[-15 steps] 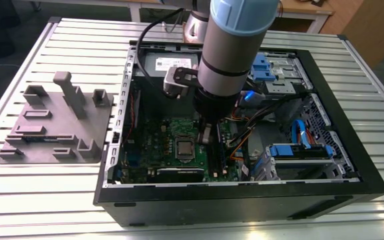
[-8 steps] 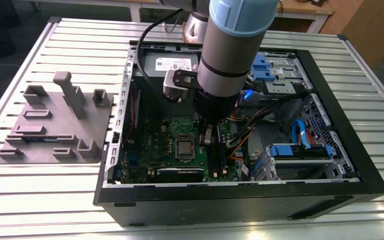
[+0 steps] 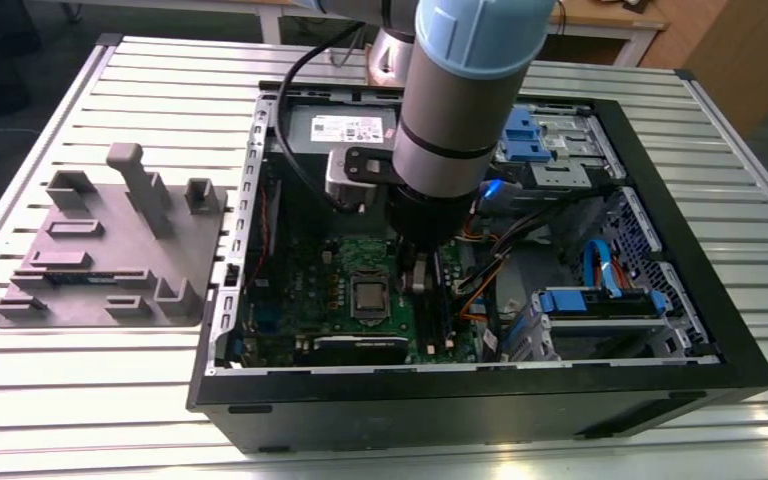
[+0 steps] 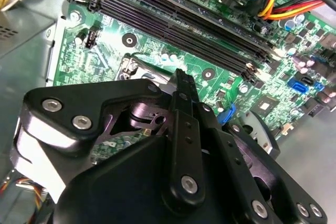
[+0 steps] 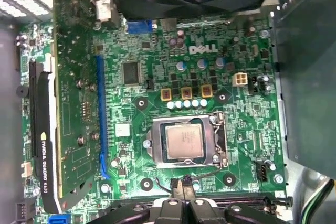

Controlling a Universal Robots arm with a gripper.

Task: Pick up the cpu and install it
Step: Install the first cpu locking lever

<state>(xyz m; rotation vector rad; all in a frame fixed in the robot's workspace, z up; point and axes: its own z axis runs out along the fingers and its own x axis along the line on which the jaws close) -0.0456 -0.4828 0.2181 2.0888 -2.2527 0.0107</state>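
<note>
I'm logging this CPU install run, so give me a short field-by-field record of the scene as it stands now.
cpu: sitting in the motherboard socket, metal top facing up, also in the exterior view
gripper: low inside the open computer case, close beside the socket, holding nothing visible
motherboard: green, lying flat in the case
grey tray: on the slatted table, at the exterior view's left of the case

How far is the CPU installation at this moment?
Done: the cpu already lies in its socket on the motherboard. In hand: the gripper hovers beside the socket, carrying nothing. Left: whether the socket latch is locked cannot be told.
</note>
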